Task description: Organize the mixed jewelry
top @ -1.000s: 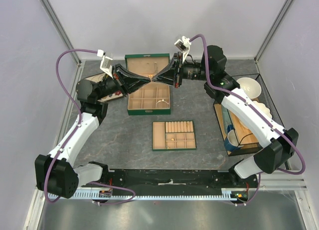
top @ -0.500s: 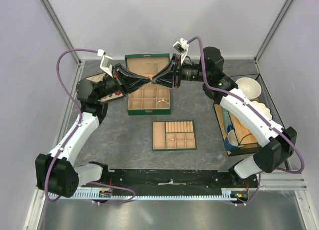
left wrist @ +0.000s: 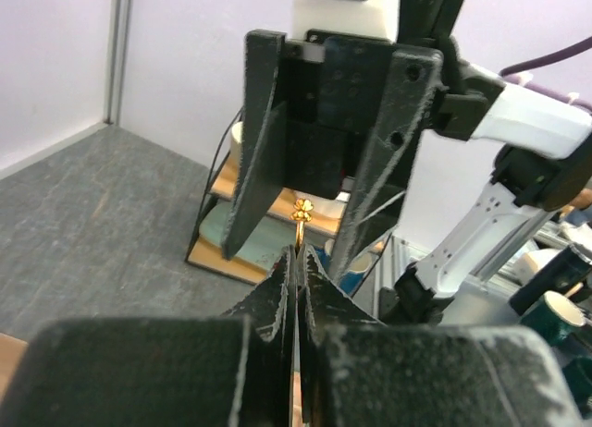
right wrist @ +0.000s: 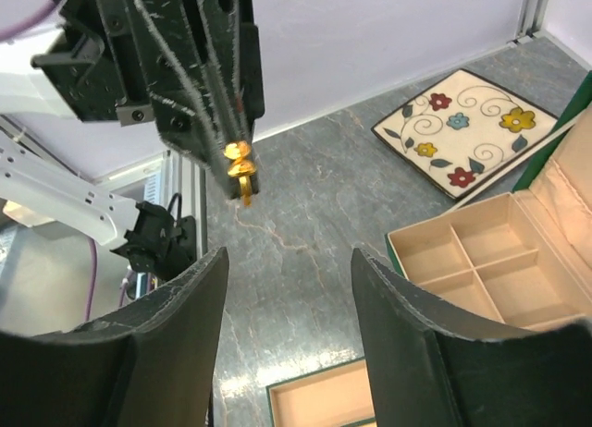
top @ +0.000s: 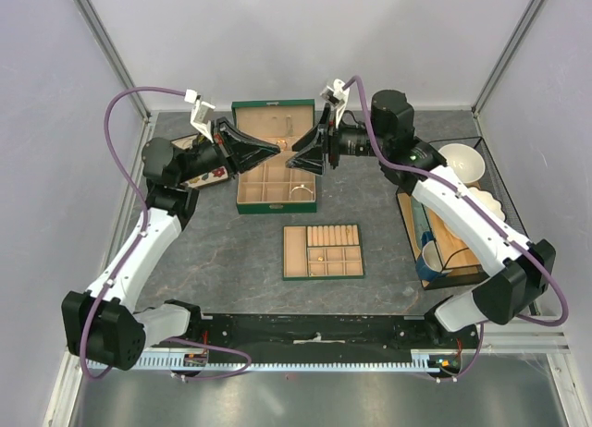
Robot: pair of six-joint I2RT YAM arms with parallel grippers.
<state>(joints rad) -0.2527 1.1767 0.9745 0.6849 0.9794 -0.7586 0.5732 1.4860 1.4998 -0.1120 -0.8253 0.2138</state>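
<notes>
**Left end effector** (left wrist: pixel 296 261): raised above the far half of the open box and pointing right. Its fingers are pressed together on the stem of a small gold piece.

**Small gold piece** (left wrist: pixel 302 210): gold-coloured, with a clover-like head on a short curved stem. It is held in the air at the very tips of the left fingers, head outermost. It faces the gap between the right fingers and touches neither of them.

**Right end effector** (right wrist: pixel 289 261): raised, pointing left, tip to tip with the left one but apart from it. Its fingers are spread wide with nothing between the pads.

**Bangle** (top: pixel 298 190): a thin silvery-white hoop lying in the near right compartment of the box.

**Green jewelry box** (top: pixel 252 198): stands at the far middle of the counter (top: pixel 370 205). Its lid stands open on the far side, and the tan lining is divided into compartments.

**Flat tan tray** (top: pixel 294 251): lies near of the box and only a narrow gap from it. A row of ring rolls (top: pixel 333 234) runs along its far edge, with small compartments below them.

**Square plate** (right wrist: pixel 467 136): white with painted flowers and scrolls, lying flat at the far left, beside the box.

**White bowl** (top: pixel 462 162): at the far right, beyond the right arm.

**Wire rack** (top: pixel 450 251): at the right edge, partly hidden by the right arm, with a blue mug (top: pixel 431 258) at its near end.
</notes>
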